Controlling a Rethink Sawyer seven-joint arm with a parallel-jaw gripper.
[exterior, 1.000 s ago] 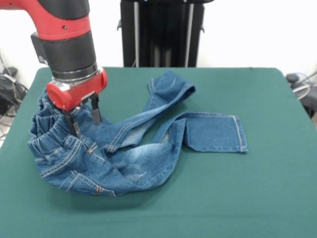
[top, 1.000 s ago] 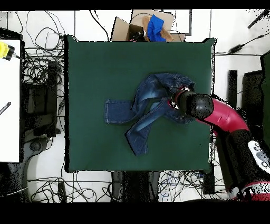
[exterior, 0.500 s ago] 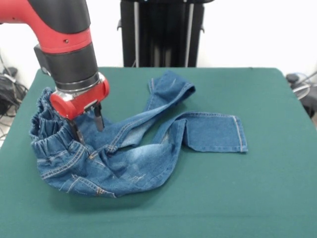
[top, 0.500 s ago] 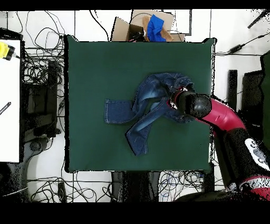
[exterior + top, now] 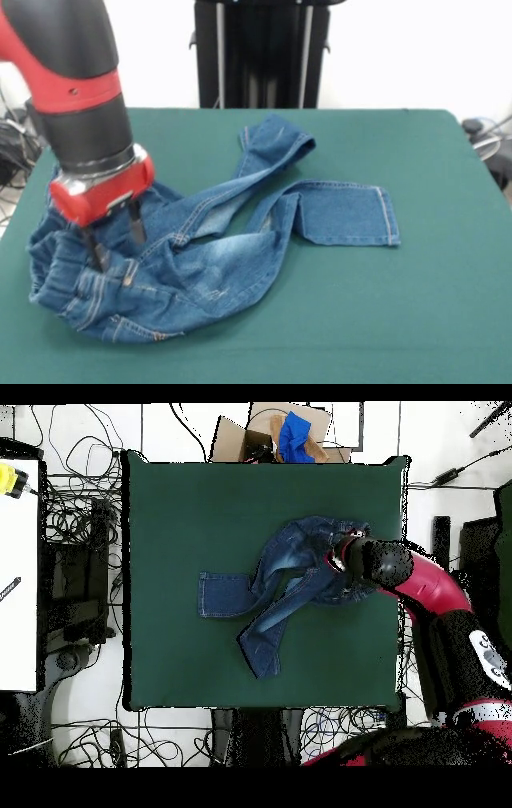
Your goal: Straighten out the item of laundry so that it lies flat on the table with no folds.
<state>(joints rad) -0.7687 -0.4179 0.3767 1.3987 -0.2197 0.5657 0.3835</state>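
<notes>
Your gripper (image 5: 114, 237) stands at the waistband end of the jeans (image 5: 216, 240), its two dark fingers (image 5: 137, 222) pointing down with a visible gap between them. One finger is sunk into the bunched denim near the elastic waist and the other stands clear just beside it. The jaws read as parted with cloth between them, but the contact itself is hidden in the folds, so you cannot confirm whether the fabric is actually pinched.

The jeans lie on the table (image 5: 448, 304) towards the side where the arm (image 5: 420, 589) works, well inside the green edges in both views. The waist section is heaped and rucked under the gripper, which suits a hold taken at the thickest, most gatherable part. The two legs trail away across the table. One lies apart from the other, and the farther hem (image 5: 276, 136) is turned back on itself. The nearer leg ends in a flat, squared cuff (image 5: 344, 214) doubled over the leg.

Material: mid-blue denim with pale worn patches, a ribbed gathered waist and stitched seams. It is stiff enough to hold ridges. The table cover is matt, dark green and felt-like, likely to drag on cloth.

Judgement: flattening is far from complete.
</notes>
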